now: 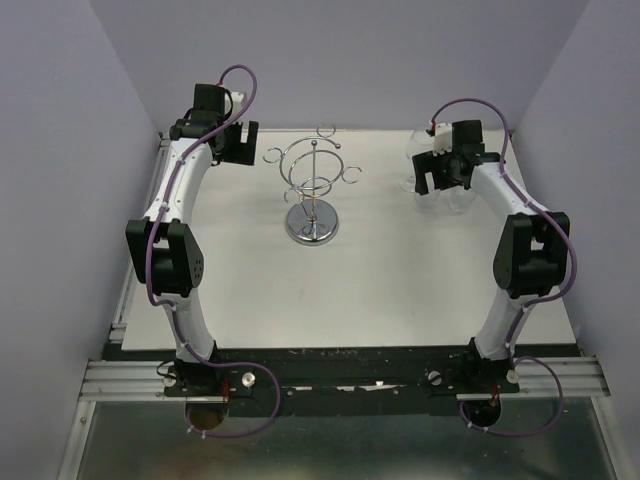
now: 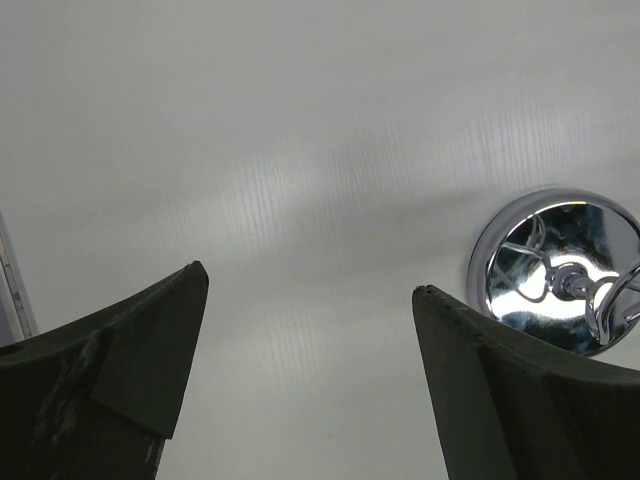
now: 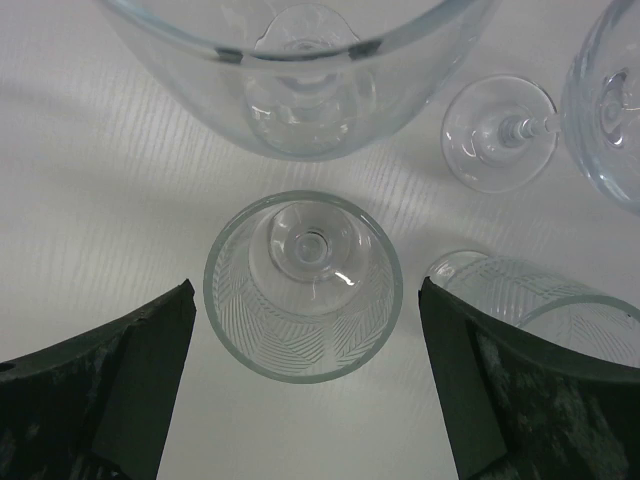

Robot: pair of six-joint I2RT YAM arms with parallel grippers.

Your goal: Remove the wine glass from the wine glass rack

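The wine glass rack (image 1: 313,190) stands at the middle back of the table, and no glass hangs in its chrome rings. Its mirror base (image 2: 555,270) shows at the right of the left wrist view. An etched wine glass (image 3: 303,330) stands upright on the table, rim up, between the fingers of my right gripper (image 3: 307,285). That gripper is open and neither finger touches the glass. In the top view the right gripper (image 1: 437,180) hangs over the glasses at the back right. My left gripper (image 2: 312,280) is open and empty, left of the rack (image 1: 235,150).
Several other clear glasses stand close around the etched one: a large bowl (image 3: 300,70) just beyond it, a stemmed glass (image 3: 498,130) to the right, and a second etched glass (image 3: 530,300) behind the right finger. Purple walls enclose the white table (image 1: 380,290).
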